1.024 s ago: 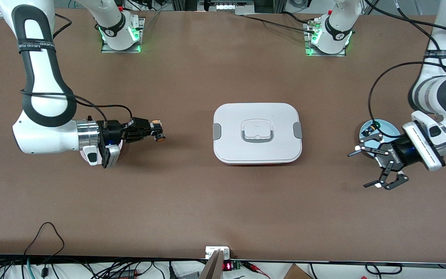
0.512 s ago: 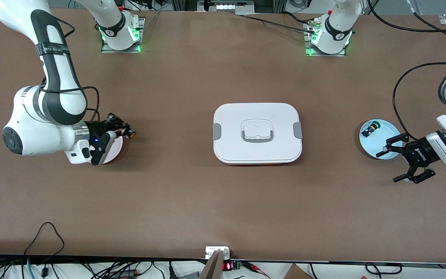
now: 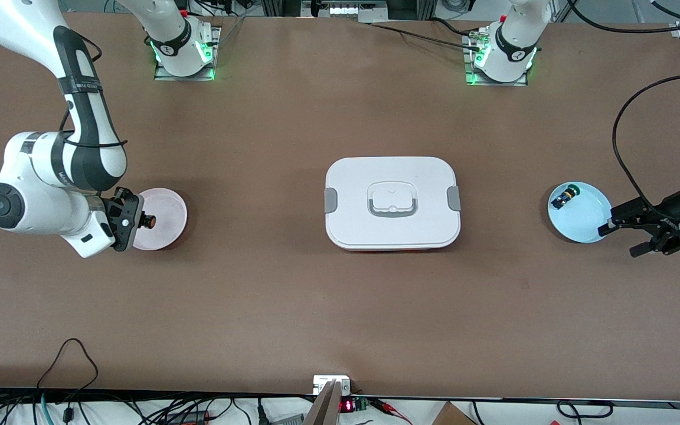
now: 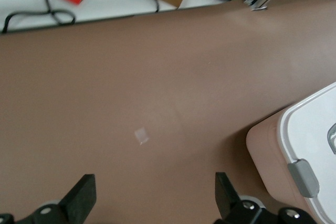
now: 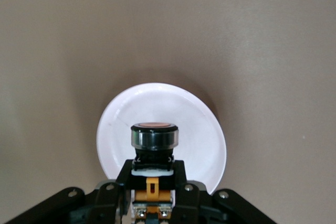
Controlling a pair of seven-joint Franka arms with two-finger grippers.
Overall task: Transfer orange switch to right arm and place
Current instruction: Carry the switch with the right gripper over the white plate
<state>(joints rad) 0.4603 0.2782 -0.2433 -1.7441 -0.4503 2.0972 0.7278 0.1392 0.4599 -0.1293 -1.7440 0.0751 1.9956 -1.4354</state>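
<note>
1. Orange switch [image 5: 154, 150] is sitting clamped between the fingers of the right gripper [image 3: 139, 221], its round cap pointing away from the wrist.
2. Right gripper is hanging over the pink plate [image 3: 166, 221] at the right arm's end of the brown table [image 3: 293, 307], the switch over the plate's inner part.
3. Left gripper [image 3: 635, 236] is hanging with its fingers [image 4: 81, 199] spread apart and holding nothing, just beside the pale blue plate [image 3: 582, 221] at the left arm's end.
4. Green-capped switch [image 3: 565, 195] is lying on the blue plate.
5. White lidded box [image 3: 392, 202] is resting at the table's middle, well apart from both plates.
</note>
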